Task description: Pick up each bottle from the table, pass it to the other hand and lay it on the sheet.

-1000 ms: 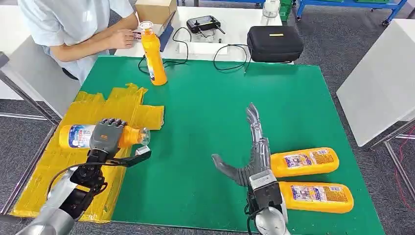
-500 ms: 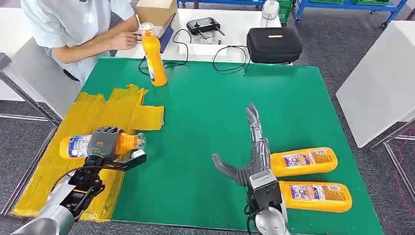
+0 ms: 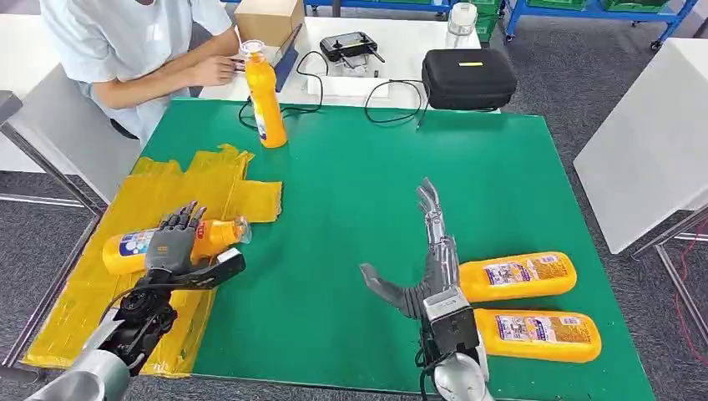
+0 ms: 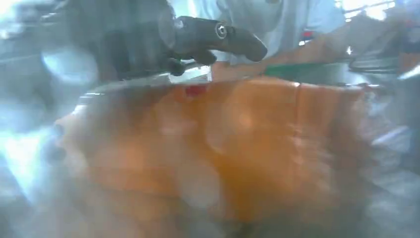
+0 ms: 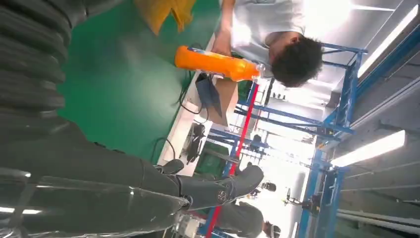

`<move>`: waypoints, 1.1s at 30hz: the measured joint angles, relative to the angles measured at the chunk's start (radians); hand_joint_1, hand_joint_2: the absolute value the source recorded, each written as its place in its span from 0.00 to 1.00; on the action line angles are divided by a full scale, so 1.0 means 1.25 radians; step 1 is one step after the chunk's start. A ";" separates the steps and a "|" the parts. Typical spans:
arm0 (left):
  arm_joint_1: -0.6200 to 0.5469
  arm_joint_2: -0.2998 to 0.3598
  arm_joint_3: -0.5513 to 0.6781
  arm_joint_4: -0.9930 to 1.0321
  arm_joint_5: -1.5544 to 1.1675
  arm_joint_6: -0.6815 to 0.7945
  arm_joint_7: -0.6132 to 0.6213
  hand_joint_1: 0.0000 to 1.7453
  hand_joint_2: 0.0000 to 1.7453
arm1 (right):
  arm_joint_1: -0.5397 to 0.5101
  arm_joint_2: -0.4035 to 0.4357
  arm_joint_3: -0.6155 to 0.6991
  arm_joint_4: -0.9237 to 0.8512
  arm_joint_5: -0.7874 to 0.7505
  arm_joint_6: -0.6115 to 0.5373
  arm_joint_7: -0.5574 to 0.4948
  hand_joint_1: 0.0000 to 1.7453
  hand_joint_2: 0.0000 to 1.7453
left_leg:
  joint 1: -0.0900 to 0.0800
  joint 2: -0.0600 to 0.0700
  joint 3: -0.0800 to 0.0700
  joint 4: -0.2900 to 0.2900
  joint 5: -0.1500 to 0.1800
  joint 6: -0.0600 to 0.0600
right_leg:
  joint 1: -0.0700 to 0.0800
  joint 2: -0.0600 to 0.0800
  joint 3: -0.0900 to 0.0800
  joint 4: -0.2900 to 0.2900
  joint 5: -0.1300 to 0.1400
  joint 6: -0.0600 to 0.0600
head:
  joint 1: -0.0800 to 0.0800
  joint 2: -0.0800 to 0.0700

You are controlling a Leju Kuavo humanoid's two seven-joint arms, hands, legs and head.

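While the left hand [image 3: 173, 244] is lying spread over a smooth orange bottle [image 3: 209, 238] on the crinkled yellow sheet [image 3: 83, 292] (grip unclear), the right hand [image 3: 430, 267], open and empty, is resting beside two flat bottles [image 3: 518, 276]

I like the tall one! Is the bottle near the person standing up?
Yes, upright: the orange bottle stands on the green table, cap on top.

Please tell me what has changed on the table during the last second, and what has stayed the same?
The left hand brought the orange plastic bottle with the blue label down onto the crinkled yellow sheet, and its fingers, wrapped round the bottle earlier, are now lifting apart over it. The right hand stayed open on the green table. The two lying orange bottles and the upright orange bottle did not move.
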 measured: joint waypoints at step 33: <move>0.217 -0.053 0.123 -0.396 0.894 -0.629 -0.436 0.00 0.00 | -0.004 -0.002 -0.001 0.023 -0.018 0.013 -0.021 0.00 1.00 | 0.000 0.001 -0.006 0.000 0.001 0.000 | 0.000 0.001 -0.006 0.000 0.001 0.001 | 0.001 0.000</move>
